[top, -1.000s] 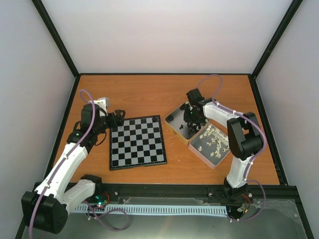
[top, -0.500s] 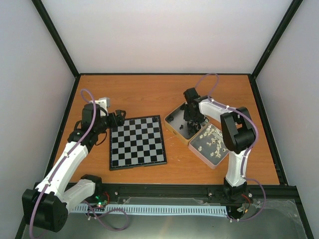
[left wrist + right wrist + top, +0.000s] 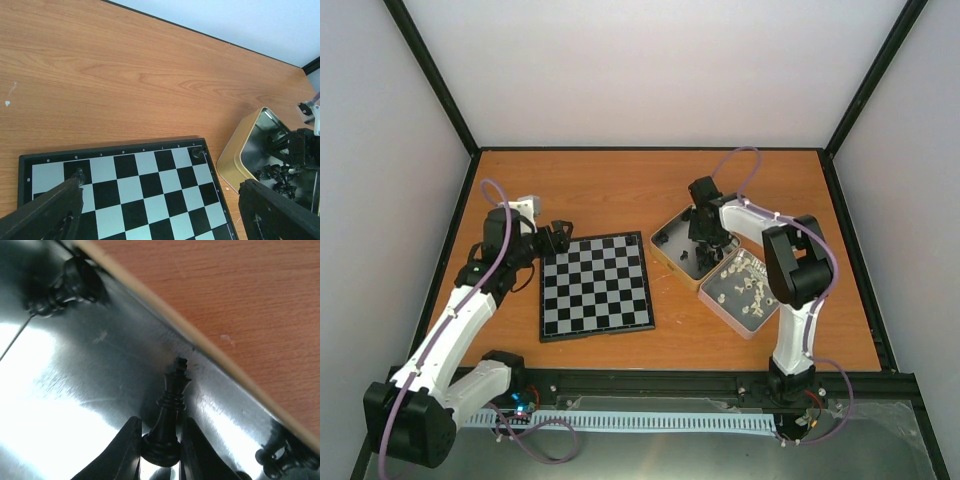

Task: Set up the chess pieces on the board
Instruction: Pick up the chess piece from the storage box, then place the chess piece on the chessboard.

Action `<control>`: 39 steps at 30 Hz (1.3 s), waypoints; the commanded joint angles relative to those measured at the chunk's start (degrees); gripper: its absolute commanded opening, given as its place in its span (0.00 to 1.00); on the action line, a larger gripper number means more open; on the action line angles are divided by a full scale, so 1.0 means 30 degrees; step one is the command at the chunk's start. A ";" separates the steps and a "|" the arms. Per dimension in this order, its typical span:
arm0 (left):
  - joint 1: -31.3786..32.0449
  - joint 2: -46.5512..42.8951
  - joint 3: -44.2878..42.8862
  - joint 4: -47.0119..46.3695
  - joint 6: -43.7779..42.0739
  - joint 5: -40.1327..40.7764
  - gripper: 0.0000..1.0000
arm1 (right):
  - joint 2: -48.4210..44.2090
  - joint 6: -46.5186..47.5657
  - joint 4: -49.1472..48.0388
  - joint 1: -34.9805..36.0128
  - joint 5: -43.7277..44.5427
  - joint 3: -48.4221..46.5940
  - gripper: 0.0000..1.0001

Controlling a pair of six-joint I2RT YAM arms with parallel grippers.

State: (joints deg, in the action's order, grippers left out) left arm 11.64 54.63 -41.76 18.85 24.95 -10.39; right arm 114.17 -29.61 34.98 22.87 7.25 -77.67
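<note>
Right claw (image 3: 161, 452) clamped on black king (image 3: 174, 395) inside the tin (image 3: 65, 405). Left claw (image 3: 160, 215) spread wide above the board (image 3: 131, 190).

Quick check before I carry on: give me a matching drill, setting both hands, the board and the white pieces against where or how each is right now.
Things:
1. left hand
2. right hand
3. board
4. white pieces

States:
A. lying in the nearer tin
B. closed on the black king at its base, in the farther tin
C. open, at the far left board corner
D. carries two dark pieces on its far row

Pairs: 1-C, 2-B, 3-D, 4-A.
</note>
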 commanded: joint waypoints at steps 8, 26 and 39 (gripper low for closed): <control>0.0053 -0.0391 -0.0471 -0.1899 0.0850 -0.4401 0.87 | -0.6457 0.3774 -0.5974 0.0486 -0.8727 0.3634 0.09; 0.0046 0.2000 -0.2038 -0.4022 0.4734 -1.6612 0.84 | -0.8035 1.0034 -0.6393 0.5024 -2.3255 0.2408 0.09; 0.0053 0.2925 -0.0858 -0.5012 0.6276 -1.8876 0.50 | -0.6565 1.2237 -0.3364 0.5579 -2.3571 0.0192 0.08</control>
State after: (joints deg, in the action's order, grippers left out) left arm 11.64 62.54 -45.19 6.52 41.67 -63.88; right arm 92.66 3.44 21.26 38.65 -62.00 -74.54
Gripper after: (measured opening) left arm 0.524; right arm 0.166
